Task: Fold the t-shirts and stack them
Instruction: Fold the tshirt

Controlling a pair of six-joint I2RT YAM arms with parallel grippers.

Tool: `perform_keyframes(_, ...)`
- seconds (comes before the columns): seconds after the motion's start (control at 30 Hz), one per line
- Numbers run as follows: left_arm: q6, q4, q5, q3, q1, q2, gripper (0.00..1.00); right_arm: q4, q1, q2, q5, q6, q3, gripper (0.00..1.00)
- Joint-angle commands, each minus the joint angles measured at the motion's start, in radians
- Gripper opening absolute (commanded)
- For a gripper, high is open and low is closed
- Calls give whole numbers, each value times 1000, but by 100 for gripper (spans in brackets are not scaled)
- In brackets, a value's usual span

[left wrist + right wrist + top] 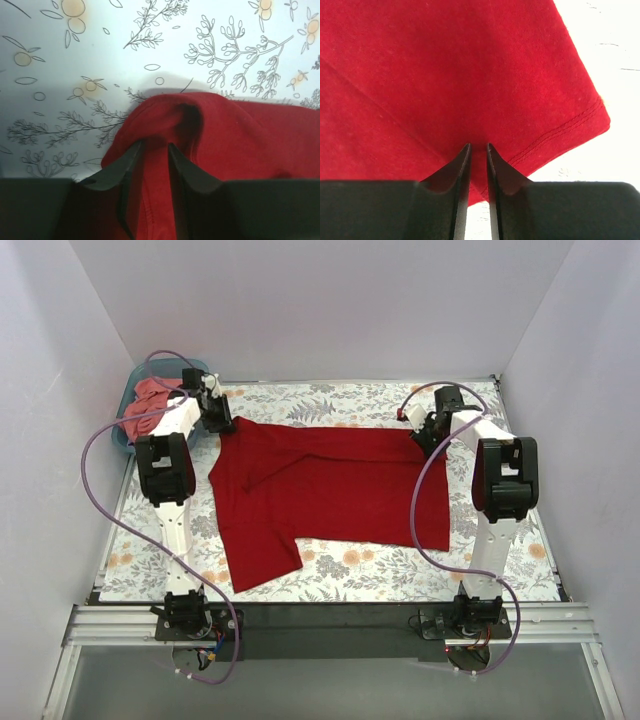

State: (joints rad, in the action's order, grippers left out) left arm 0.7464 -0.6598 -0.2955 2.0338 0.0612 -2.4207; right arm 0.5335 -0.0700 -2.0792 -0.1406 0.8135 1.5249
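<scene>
In tub (120,436): pink shirt (150,400). Left end effector (155,145), right end effector (478,146) part open over crimson shirt (330,490).

Past the left end effector (155,144) the crimson t-shirt (245,145) runs off the right and bottom edges; ahead of the right end effector (478,145), off the top and left. Right of it the counter (615,50) bleaches white. The left arm (165,468) half hides the salmon-pink t-shirt (150,398).

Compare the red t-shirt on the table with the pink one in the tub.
The red t-shirt lies spread on the table; the pink t-shirt sits bunched in the teal tub. The left gripper and right gripper hover at the red t-shirt's far corners; neither holds the pink t-shirt. Neither is folded yet.
</scene>
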Motion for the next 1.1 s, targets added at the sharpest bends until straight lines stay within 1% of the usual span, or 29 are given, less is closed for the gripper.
perform_keyframes(0.0,-74,-15,-129,-33,32,92,28,178,35,-41,-95,-69,95,24)
perform_keyframes(0.03,-84,12,-129,-61,31,130,30,181,47,-30,-141,-80,95,24)
perform_keyframes(0.07,-90,37,-210,-111,31,200,32,181,59,-10,-198,-91,109,25)
perform_keyframes(0.1,-90,72,-232,-127,26,227,34,186,61,1,-226,-99,121,25)
perform_keyframes(0.17,-97,80,-295,-142,20,267,38,180,61,25,-267,-128,148,25)
perform_keyframes(0.23,-108,74,-294,-161,0,299,39,183,61,19,-307,-160,182,26)
perform_keyframes(0.27,-123,63,-304,-167,-7,304,40,184,58,-2,-303,-195,205,26)
perform_keyframes(0.33,-150,48,-295,-208,-40,322,41,183,52,-28,-274,-208,253,26)
perform_keyframes(0.4,-165,45,-286,-242,-47,328,43,180,41,-77,-212,-221,300,26)
perform_keyframes(0.43,-179,46,-281,-263,-99,327,44,181,39,-96,-200,-229,319,26)
perform_keyframes(0.5,-193,46,-249,-273,-142,316,47,183,39,-146,-168,-252,369,26)
perform_keyframes(0.6,-203,39,-193,-256,-194,278,49,184,38,-194,-139,-267,399,26)
perform_keyframes(0.7,-217,25,-163,-230,-228,232,51,183,36,-214,-126,-267,396,27)
perform_keyframes(0.73,-225,23,-142,-225,-235,224,57,184,36,-217,-123,-266,388,27)
perform_keyframes(0.77,-225,22,-130,-221,-241,207,58,181,36,-217,-117,-263,385,27)
perform_keyframes(0.9,-237,11,-96,-222,-254,189,60,181,36,-223,-109,-255,374,27)
perform_keyframes(1.0,-246,22,-99,-241,-258,202,60,183,36,-222,-113,-251,370,27)
perform_keyframes(1.03,-252,19,-102,-244,-259,207,60,181,38,-222,-111,-249,371,27)
perform_keyframes(1.07,-258,16,-116,-248,-261,212,57,181,36,-223,-108,-249,373,27)
